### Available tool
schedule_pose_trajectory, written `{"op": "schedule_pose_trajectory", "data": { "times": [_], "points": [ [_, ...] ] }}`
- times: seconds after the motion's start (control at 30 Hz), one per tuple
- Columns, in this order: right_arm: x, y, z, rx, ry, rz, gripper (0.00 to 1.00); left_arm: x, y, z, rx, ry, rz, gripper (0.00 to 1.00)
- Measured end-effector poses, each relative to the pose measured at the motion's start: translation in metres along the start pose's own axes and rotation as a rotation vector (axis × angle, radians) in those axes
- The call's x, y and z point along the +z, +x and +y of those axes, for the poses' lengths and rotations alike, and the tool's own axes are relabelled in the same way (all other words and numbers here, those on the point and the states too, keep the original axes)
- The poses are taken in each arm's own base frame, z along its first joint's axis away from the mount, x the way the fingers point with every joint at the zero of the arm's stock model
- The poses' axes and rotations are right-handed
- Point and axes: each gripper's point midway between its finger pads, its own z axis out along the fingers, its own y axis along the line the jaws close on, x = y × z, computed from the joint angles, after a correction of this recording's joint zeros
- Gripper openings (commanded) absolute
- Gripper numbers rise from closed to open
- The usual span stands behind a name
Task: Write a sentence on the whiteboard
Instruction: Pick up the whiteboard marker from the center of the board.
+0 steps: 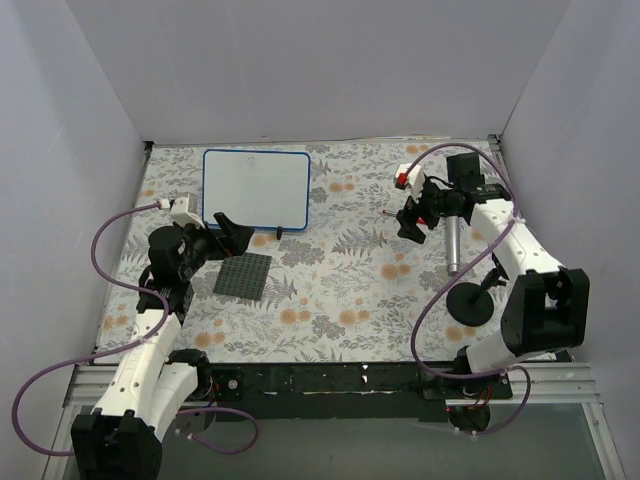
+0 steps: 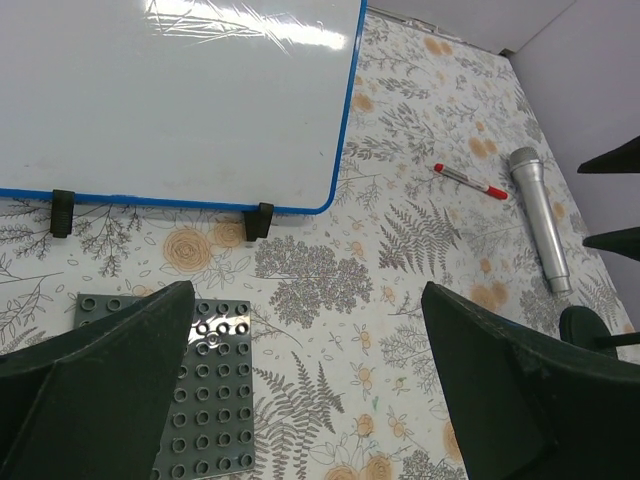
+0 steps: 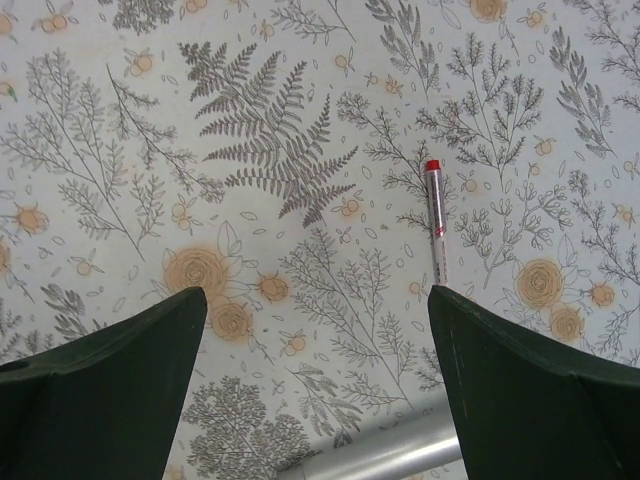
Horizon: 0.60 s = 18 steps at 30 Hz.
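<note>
Left claw [image 2: 308, 295] wide, empty; plate [image 2: 215, 400] lower left, whiteboard [image 2: 170, 100] upper left. Right claw [image 3: 315, 293] wide, empty; red marker [image 3: 434, 225] right of centre.

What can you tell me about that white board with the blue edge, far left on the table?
The whiteboard is a white rectangle with a thin blue rim and rounded corners, smooth and glossy enough to mirror the light. It looks blank: no writing shows. Two small dark clips sit on its near edge. It rests on the flowered tablecloth at the far left; nothing else seems to touch it. Whether it lies flat or leans slightly is unclear.
</note>
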Motion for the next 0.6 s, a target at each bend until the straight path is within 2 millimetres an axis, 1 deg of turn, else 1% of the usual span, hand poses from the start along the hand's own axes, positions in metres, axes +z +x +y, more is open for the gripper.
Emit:
{"op": "schedule_pose_trajectory", "data": {
  "times": [0.1,0.2,0.23,0.33,0.47,0.6],
  "points": [
    [0.013,0.012,-0.009,-0.058,-0.048,0.056,1.00,0.003,0.006,-0.001,0.030,0.006,0.022,0.98],
    [0.025,0.024,-0.023,-0.069,-0.071,0.116,1.00,0.007,0.016,-0.004,0.047,0.019,0.057,0.98],
    [0.031,0.027,-0.029,-0.067,-0.074,0.136,0.96,0.007,0.018,-0.004,0.051,0.021,0.064,0.98],
    [0.045,0.036,-0.049,-0.059,-0.062,0.185,0.95,0.008,0.018,-0.004,0.061,0.019,0.064,0.98],
    [0.059,0.047,-0.069,-0.049,-0.045,0.238,0.94,0.008,0.018,-0.003,0.068,0.015,0.063,0.98],
    [0.070,0.055,-0.082,-0.047,-0.037,0.274,0.90,0.008,0.018,-0.002,0.072,0.015,0.063,0.98]
  ]
}}
